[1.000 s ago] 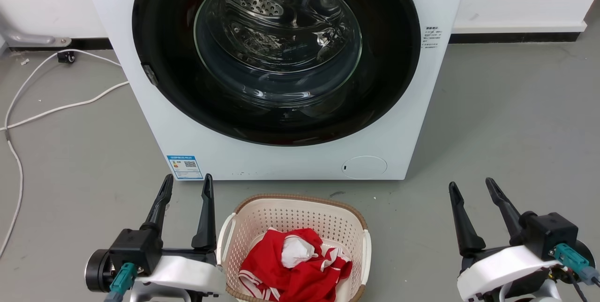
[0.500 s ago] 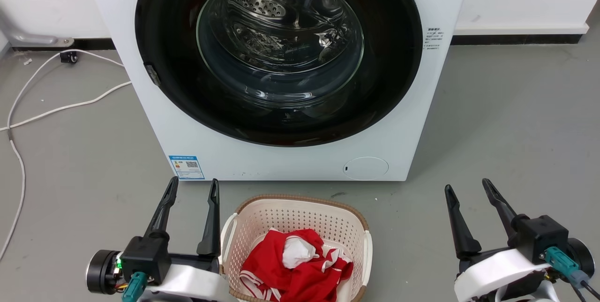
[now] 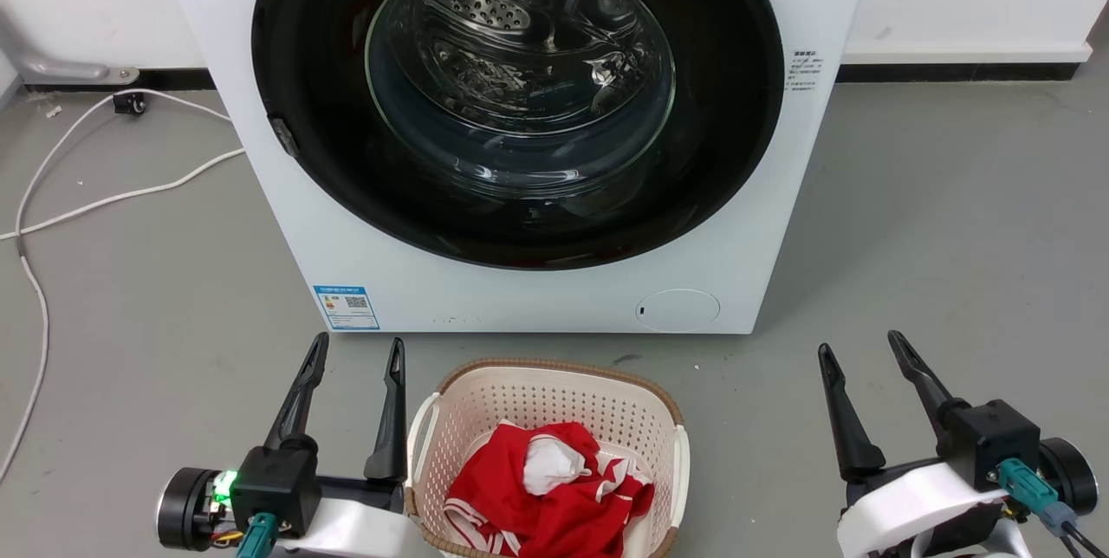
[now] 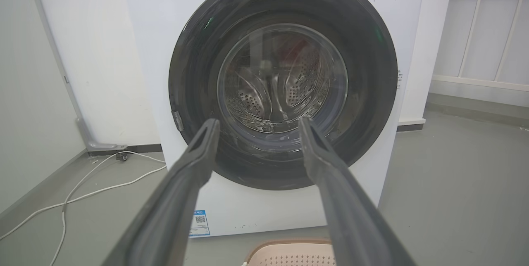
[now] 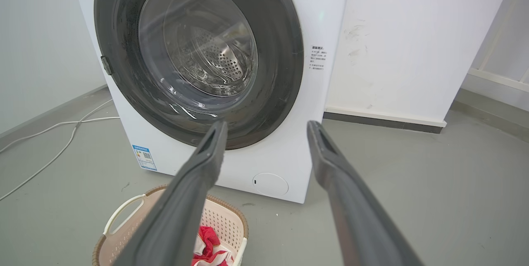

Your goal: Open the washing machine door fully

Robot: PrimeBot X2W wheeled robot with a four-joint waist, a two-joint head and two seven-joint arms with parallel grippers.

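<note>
The washing machine door (image 3: pixel 518 99) sits shut, flush against the white front of the washing machine (image 3: pixel 286 220), on the far side of the grey floor (image 3: pixel 936 237). Its black ring spans nearly the whole front, with a steel drum showing through the glass centre. A small grey catch (image 3: pixel 282 135) sits on the door's left edge. The left gripper (image 3: pixel 359 340) hovers low and near, left of the door's centre, its jaws spread apart and holding nothing, fingers aimed toward the machine and well short of it. In the left wrist view the left gripper (image 4: pixel 258 120) frames the lower part of the door (image 4: pixel 283 78). The right gripper (image 3: pixel 858 341) hangs near on the right, beyond the machine's right edge, jaws likewise parted and empty. From the right wrist view the door (image 5: pixel 198 51) lies ahead and to the left of the right gripper (image 5: pixel 268 123). Between the two grippers a pale basket (image 3: pixel 554 365) holds a red cloth (image 3: pixel 554 497).
</note>
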